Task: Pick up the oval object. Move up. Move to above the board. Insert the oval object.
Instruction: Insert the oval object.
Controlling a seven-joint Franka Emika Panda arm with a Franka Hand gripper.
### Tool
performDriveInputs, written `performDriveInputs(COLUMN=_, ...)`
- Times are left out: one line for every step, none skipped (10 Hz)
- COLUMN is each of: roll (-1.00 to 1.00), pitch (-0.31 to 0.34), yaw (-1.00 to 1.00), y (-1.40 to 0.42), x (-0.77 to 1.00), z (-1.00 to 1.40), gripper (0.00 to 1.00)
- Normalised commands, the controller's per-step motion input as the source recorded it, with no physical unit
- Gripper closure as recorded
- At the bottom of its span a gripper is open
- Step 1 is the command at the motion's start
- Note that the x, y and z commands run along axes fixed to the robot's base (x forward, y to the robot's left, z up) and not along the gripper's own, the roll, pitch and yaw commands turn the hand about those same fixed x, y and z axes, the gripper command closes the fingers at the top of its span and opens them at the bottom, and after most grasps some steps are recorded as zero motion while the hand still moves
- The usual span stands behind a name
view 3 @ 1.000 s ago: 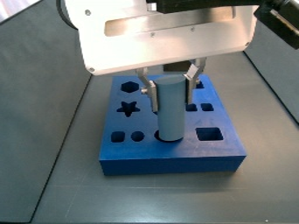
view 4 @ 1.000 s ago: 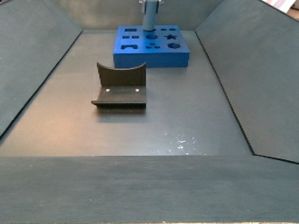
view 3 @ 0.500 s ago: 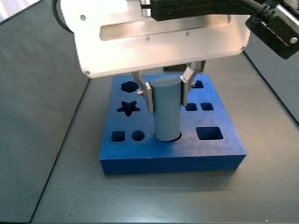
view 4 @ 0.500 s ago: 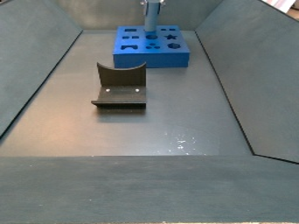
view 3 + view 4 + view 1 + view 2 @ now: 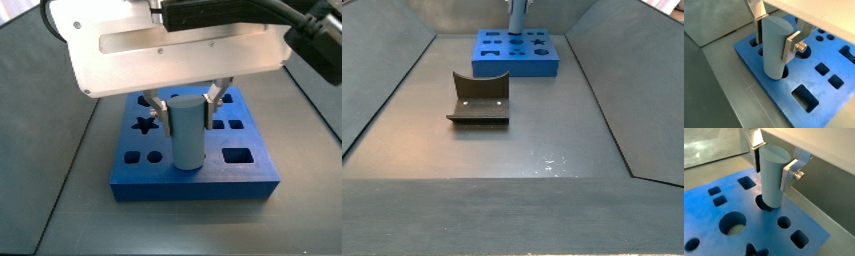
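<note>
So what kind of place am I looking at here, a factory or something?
More likely a robot test bench than a factory. A grey walled tray holds only a bright blue slab with shaped holes and a dark L-shaped fixture, while the robot's hand grips a tall light blue-grey peg standing over the slab.

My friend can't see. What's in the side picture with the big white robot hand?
The gripper holds the oval object upright, its bottom end at a hole in the board. The blue board lies on a dark floor.
</note>
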Motion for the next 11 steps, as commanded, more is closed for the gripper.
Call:
performDriveInputs(roll=0.00, pitch=0.109, yaw=0.01, y=0.37, x=0.46, z=0.00, gripper=1.00)
performDriveInputs(roll=0.00, pitch=0.087, yaw=0.04, y=0.30, x=0.29, z=0.00, gripper=1.00)
performDriveInputs(roll=-0.05, pitch=0.054, yaw=0.12, y=0.36, x=0.15, z=0.00, gripper=1.00)
performDriveInputs(roll=0.00, pitch=0.000, yaw=0.00, y=0.04, x=-0.05, z=0.00, gripper=1.00)
performDriveInputs(roll=0.13, pitch=-0.020, yaw=-0.12, y=0.00, x=-0.27, z=-0.15, gripper=1.00)
performDriveInputs(roll=0.01, pitch=-0.006, yaw=-0.04, y=0.00, x=-0.09, z=-0.02, gripper=1.00)
performDriveInputs(roll=0.03, pitch=0.000, yaw=0.00, y=0.00, x=0.00, z=-0.02, gripper=1.00)
performDriveInputs(roll=0.40, pitch=0.000, yaw=0.00, y=-0.01, x=0.08, z=-0.45, gripper=1.00)
performDriveInputs(roll=0.42, pitch=0.000, yaw=0.00, y=0.00, x=0.15, z=-0.47, gripper=1.00)
performDriveInputs(roll=0.37, pitch=0.000, yaw=0.00, y=0.07, x=0.13, z=-0.54, gripper=1.00)
performDriveInputs(roll=0.37, pitch=0.000, yaw=0.00, y=0.08, x=0.07, z=-0.46, gripper=1.00)
